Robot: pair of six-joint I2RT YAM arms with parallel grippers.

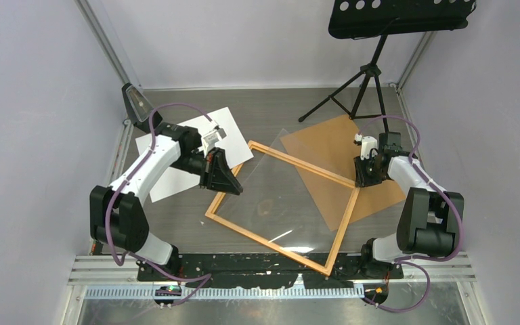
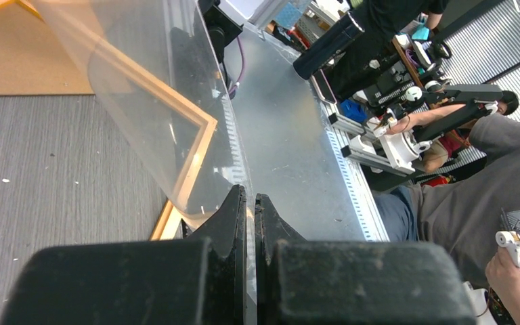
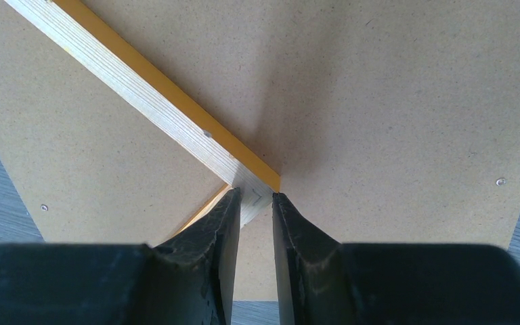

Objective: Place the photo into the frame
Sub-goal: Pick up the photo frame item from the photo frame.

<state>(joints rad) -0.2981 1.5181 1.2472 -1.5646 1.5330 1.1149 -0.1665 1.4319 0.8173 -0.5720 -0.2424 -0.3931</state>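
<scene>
The thin-edged orange wooden rectangular frame (image 1: 267, 245) lies flat at the centre of the grey wood-grain table (image 1: 271, 108), turned so that its corners point toward the table edges. The left gripper (image 2: 250, 203) has its fingers (image 2: 233, 217) pressed together on the edge of a clear transparent sheet (image 1: 277, 196), which slopes down from the grip and spreads over the frame opening. The right gripper (image 3: 254, 200) straddles the right corner of the frame, one finger on each side of the wood at a narrow gap (whether the fingers actually press on the wood cannot be told). A plain brown rectangular backing board (image 1: 338, 135) lies beneath that corner and extends toward the right arm. The large rectangular paper photo (image 1: 176, 181) lies white side up on the table to the left of the frame, partly under the left arm, outside the frame. A black tripod music stand (image 1: 379, 68) stands at the far right of the table.
</scene>
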